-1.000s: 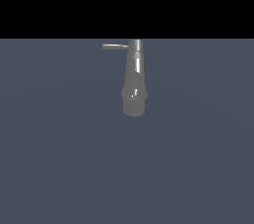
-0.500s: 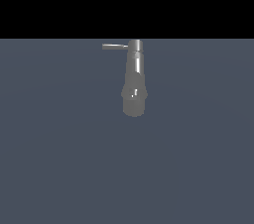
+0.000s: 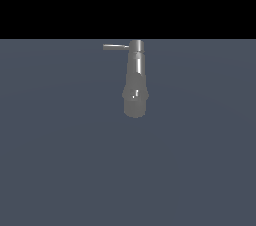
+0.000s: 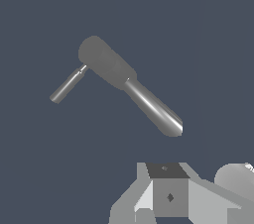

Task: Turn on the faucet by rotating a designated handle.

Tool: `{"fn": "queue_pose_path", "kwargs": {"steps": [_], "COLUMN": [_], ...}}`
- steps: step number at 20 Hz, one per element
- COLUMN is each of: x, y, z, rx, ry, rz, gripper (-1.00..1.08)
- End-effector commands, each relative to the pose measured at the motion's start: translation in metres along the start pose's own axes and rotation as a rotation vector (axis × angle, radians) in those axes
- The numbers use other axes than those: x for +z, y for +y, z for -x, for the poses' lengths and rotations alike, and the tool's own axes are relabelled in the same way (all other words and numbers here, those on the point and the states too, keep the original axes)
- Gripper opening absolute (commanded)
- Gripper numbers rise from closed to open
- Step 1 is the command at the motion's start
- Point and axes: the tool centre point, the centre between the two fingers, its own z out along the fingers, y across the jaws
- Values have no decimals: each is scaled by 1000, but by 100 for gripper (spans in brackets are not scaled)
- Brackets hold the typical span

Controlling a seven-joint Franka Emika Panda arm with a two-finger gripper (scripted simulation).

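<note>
glossy cylindrical faucet (image 3: 135,82) with thin straight handle (image 3: 116,47); claw (image 4: 171,203) state unclear.

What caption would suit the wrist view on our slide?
Gripper hangs apart from the grey faucet, its thin handle untouched.

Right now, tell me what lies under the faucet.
Only the flat blue-grey floor shows around the faucet. Its handle juts sideways, clear of the fingers. The patch of floor directly beneath the column is covered by it.
</note>
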Motion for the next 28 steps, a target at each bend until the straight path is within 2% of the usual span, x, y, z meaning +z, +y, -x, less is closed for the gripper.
{"fn": "queue_pose_path", "kwargs": {"steps": [1,17,28], "x": [10,94,155], "y": [-15,-103,-148], "z": [-12,-75,-100], "rx": [71,498,716], "ry": [-1,37,88], "rz": [1,27,38], "gripper": [-100,-100,-100]}}
